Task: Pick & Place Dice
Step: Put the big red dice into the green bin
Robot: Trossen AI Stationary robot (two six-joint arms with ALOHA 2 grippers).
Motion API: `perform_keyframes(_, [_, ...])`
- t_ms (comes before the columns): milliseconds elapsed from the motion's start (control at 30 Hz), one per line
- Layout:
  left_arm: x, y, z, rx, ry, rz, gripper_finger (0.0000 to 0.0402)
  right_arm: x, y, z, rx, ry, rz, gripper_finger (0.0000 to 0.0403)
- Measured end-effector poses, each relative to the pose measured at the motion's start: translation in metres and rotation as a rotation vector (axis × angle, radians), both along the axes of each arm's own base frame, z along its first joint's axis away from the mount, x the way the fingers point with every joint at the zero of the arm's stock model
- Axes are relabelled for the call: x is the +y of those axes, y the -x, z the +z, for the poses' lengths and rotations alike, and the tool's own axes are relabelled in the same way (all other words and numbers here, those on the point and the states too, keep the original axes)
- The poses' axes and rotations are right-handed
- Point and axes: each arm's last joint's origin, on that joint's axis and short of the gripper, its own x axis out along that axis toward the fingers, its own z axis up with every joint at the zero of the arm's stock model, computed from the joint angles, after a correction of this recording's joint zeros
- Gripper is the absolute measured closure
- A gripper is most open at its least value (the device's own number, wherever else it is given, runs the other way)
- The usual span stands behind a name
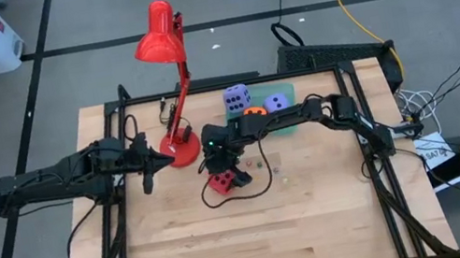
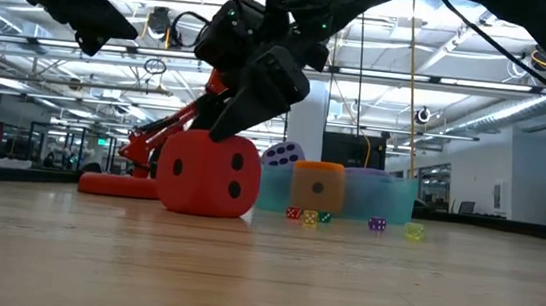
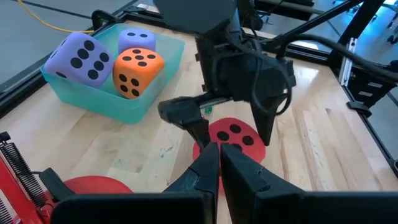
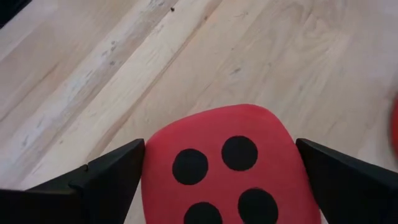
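The red die [image 1: 223, 183] [image 4: 224, 162] rests on the table by its bottom face, four pips up, near the centre. My right gripper [image 1: 222, 165] [image 4: 219, 142] is over it, slanting down, open, with one finger on each side of the die's top. My left gripper [image 1: 147, 170] [image 3: 219, 167] hangs shut to the die's left, beside the lamp base, touching nothing. The orange die [image 3: 138, 71] and two purple dice [image 3: 78, 56] [image 3: 137, 40] sit in the teal bin [image 3: 134, 109] behind the red one. My right gripper has its fingers [image 4: 118, 171] close against two opposite sides of the red die near its top edge [image 4: 152, 155], coming slanting from above. The die's sides show no dent and it stands on the table. Whether the fingers touch it, I cannot tell.
A red desk lamp stands by its round base [image 1: 179, 149] left of the die, head [image 1: 158, 35] leaning toward the far edge. Several tiny coloured dice [image 2: 307, 216] lie on the wood near the bin. A black cord [image 1: 241, 193] loops by the die. Bare wood lies toward the near edge.
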Motion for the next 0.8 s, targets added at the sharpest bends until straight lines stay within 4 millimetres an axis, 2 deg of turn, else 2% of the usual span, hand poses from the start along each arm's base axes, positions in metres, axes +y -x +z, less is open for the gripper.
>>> perform_keyframes(133, [0.000,0.000,0.000,0.001,0.001,-0.001,0.0378,0.000,0.001,-0.001,0.028,-0.008,-0.033,0.0003])
perform_keyframes(333, [0.000,0.000,0.000,-0.001,0.014,0.005,0.0378,-0.004,0.002,-0.001,0.110,0.018,-0.233,0.0003])
perform_keyframes(567, [0.000,0.000,0.000,-0.001,0.015,0.005,0.0378,-0.011,0.007,-0.005,0.219,-0.006,-0.389,0.0008])
perform_keyframes(667, [0.000,0.000,0.000,-0.001,0.015,0.005,0.0378,-0.010,0.012,-0.006,0.280,0.004,-0.396,0.0008])
perform_keyframes(800, [0.000,0.000,0.000,-0.001,0.015,0.005,0.0378,0.000,0.016,-0.007,0.304,0.056,-0.319,0.0009])
